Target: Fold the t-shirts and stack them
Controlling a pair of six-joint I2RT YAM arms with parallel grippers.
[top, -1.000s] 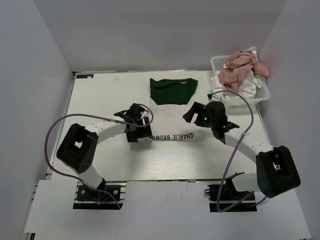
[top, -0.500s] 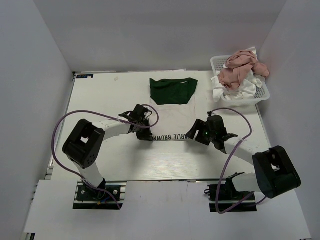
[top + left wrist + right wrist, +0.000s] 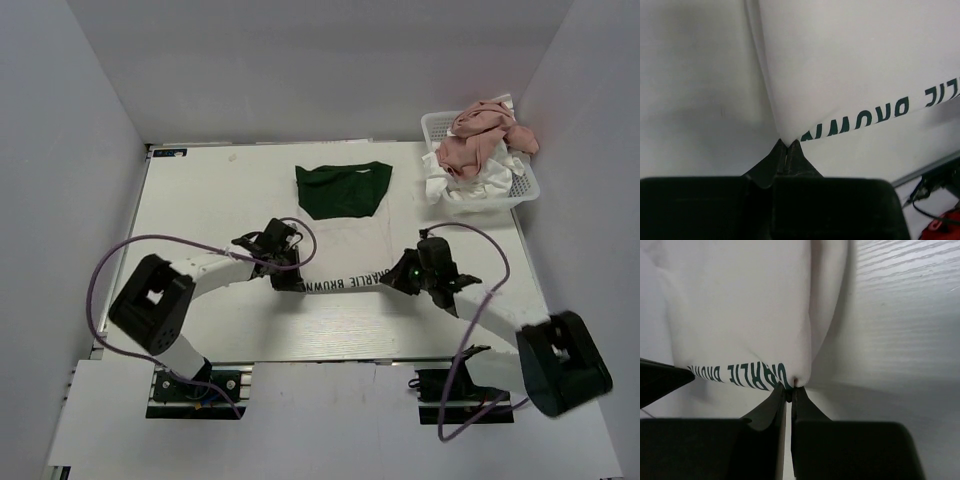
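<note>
on the middle of the white table (image 3: 200,200), about halfway between its left and right edges, lies the white t-shirt with dark green sleeves (image 3: 345,240). its green part (image 3: 343,190) is toward the far edge, and the dark lettering (image 3: 345,283) runs along its near edge, from one gripper to the other.

the left gripper (image 3: 293,284) is at the near left corner of this t-shirt. in the left wrist view the two fingers (image 3: 780,150) are pressed together and they pinch the corner of the cloth, just where the lettering begins. the right gripper (image 3: 393,279) is at the near right corner. in the right wrist view its fingers (image 3: 777,397) are closed too, with the edge of the cloth caught between the tips, beside the last letters. i cannot tell if the pinched edge is raised from the table or lying on it.

at the far right corner of the table stands a white latticed basket (image 3: 432,125). a dusty pink t-shirt (image 3: 480,135) is crumpled on top of it, and a plain white t-shirt (image 3: 470,185) lies under the pink one and hangs over the near rim. a purple cable (image 3: 105,270) makes a loop beside the left arm, and another purple cable (image 3: 490,250) curves over the right arm.
</note>
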